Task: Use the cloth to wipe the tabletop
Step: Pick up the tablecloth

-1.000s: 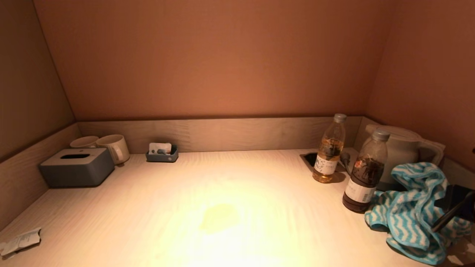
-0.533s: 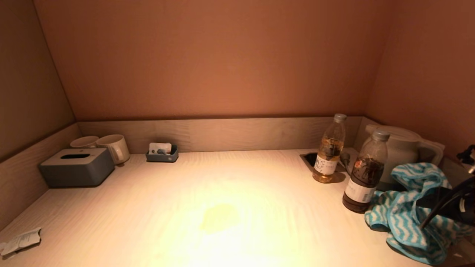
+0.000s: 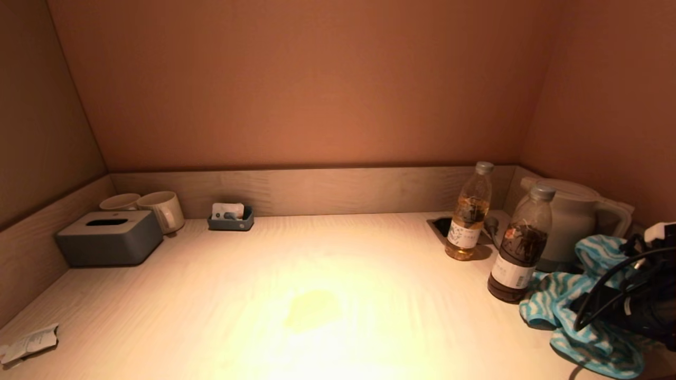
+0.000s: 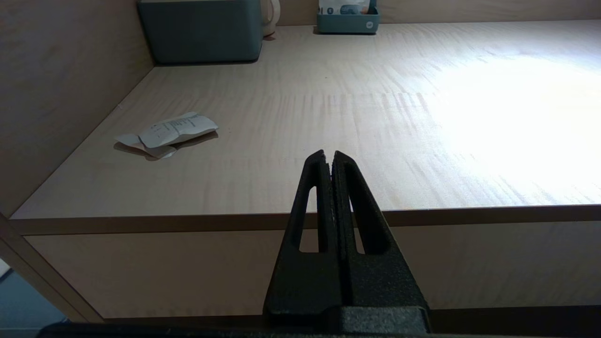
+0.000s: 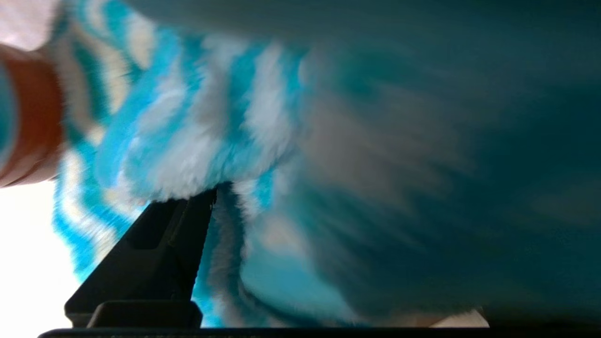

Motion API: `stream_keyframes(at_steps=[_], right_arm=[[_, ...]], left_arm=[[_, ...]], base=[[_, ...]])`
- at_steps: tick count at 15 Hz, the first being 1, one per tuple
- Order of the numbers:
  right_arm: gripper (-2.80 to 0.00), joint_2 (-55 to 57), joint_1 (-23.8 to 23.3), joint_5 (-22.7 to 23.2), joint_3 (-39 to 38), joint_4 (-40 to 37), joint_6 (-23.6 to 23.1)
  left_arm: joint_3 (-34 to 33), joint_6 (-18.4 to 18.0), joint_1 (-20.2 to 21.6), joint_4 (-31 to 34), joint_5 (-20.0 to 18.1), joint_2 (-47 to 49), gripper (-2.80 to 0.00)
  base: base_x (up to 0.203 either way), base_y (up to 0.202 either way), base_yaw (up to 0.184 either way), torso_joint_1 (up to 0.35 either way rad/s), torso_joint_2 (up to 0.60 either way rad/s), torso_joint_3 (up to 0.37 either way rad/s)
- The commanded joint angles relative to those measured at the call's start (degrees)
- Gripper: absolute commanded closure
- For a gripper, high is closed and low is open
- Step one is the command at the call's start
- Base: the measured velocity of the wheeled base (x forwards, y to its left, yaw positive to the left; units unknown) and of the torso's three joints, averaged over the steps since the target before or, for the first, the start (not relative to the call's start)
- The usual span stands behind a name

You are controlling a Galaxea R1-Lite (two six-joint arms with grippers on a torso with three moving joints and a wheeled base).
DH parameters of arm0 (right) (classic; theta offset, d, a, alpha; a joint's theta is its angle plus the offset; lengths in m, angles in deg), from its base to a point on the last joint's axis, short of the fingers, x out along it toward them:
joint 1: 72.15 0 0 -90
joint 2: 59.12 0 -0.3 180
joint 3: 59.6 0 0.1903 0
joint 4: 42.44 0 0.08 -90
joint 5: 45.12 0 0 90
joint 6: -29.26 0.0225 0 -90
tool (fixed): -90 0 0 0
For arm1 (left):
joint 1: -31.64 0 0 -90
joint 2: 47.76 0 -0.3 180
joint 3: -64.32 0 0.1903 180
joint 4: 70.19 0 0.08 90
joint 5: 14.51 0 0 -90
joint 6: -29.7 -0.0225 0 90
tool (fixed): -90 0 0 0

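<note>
The blue-and-white striped cloth (image 3: 549, 295) lies bunched at the right front of the pale wooden tabletop (image 3: 317, 253). My right gripper (image 3: 583, 309) comes in from the right edge and is pushed into the cloth. In the right wrist view the cloth (image 5: 202, 136) fills the space beside one black finger (image 5: 159, 244); the other finger is hidden by the fabric, and the jaws stand wide apart. A yellowish patch (image 3: 311, 311) marks the table's middle. My left gripper (image 4: 328, 157) is shut and empty, parked higher than the tabletop, just off its front edge at the left.
Two drink bottles (image 3: 468, 214) (image 3: 517, 248) and a kettle (image 3: 573, 221) stand close behind the cloth. A grey tissue box (image 3: 110, 237), two mugs (image 3: 161, 210) and a small tray (image 3: 231, 217) sit at the back left. Crumpled paper (image 3: 29, 343) lies front left.
My right gripper has moved further in from the right edge into the cloth. The cloth's raised top fold has been pushed down. The left arm has not moved.
</note>
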Motion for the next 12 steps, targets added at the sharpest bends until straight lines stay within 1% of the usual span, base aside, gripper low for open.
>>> stream_keyframes(at_steps=[1, 2, 4, 8, 10, 12], right_arm=[[-2.80, 3.06, -0.38, 0.10, -0.73, 3.46, 0.03], [0.00, 3.02, -0.29, 0.15, -1.19, 3.88, 0.03], [0.00, 1.88, -0.28, 0.89, -1.93, 5.00, -0.08], [0.00, -6.48, -0.02, 1.78, -4.16, 4.91, -0.38], [0.00, -13.26, 0.06, 3.74, -5.11, 4.16, -0.77], [0.00, -19.59, 0.17, 5.03, -5.58, 1.66, -0.99]], left_arm=[[0.00, 0.06, 0.04, 0.02, 0.00, -0.02, 0.00], [0.00, -0.01, 0.04, 0.02, 0.00, -0.02, 0.00], [0.00, -0.01, 0.04, 0.02, 0.00, -0.02, 0.00], [0.00, -0.01, 0.04, 0.02, 0.00, -0.02, 0.00], [0.00, -0.01, 0.04, 0.02, 0.00, -0.02, 0.00], [0.00, -0.01, 0.04, 0.02, 0.00, -0.02, 0.00]], base=[[0.000, 0.000, 0.000, 0.000, 0.00, 0.000], [0.000, 0.000, 0.000, 0.000, 0.00, 0.000], [0.000, 0.000, 0.000, 0.000, 0.00, 0.000], [0.000, 0.000, 0.000, 0.000, 0.00, 0.000], [0.000, 0.000, 0.000, 0.000, 0.00, 0.000], [0.000, 0.000, 0.000, 0.000, 0.00, 0.000]])
